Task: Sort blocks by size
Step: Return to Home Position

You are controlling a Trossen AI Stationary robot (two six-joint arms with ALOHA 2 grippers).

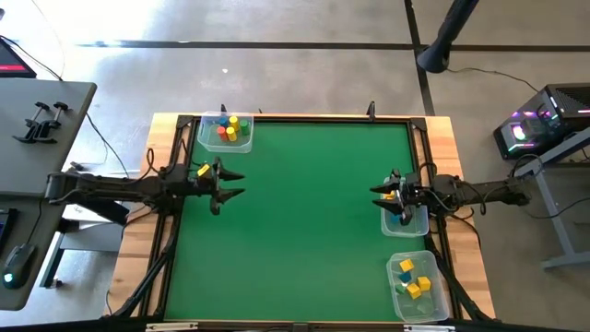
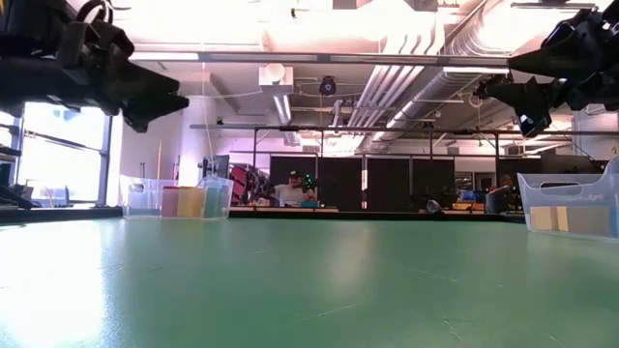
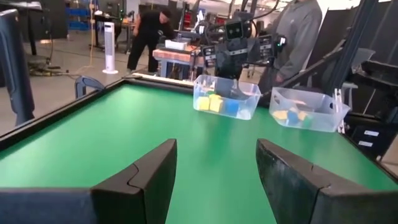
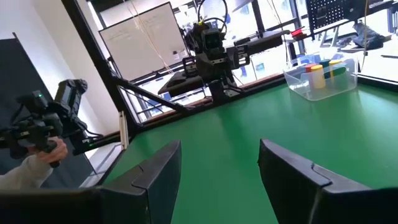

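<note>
- Open green mat (image 1: 304,221) lies between the two grippers, from the 9 o'clock edge to the 3 o'clock edge. A wooden frame (image 1: 461,166) borders it.
- The left gripper (image 1: 238,184) hangs over the mat at 9 o'clock, fingers spread wide and empty.
- The right gripper (image 1: 376,196) hangs at 3 o'clock, also spread and empty (its wrist sits above a tub).
- The blocks sit in three tubs at the mat's edges:
  - The 11 o'clock tub (image 1: 207,140) holds yellow, red and green blocks (image 1: 229,129).
  - The 3 o'clock tub (image 1: 419,226) holds yellow and blue blocks (image 3: 214,103).
  - The 5 o'clock tub (image 1: 441,300) holds mostly yellow blocks (image 1: 413,281).
- The mat is flat and smooth, with a soft sheen in the low view.
- Around the table are a concrete floor and overhead ducts. A person (image 3: 305,37) stands beyond the right arm.
- The tubs are clear, thin-walled plastic with rounded corners. The blocks are small cubes and stubby cylinders.
</note>
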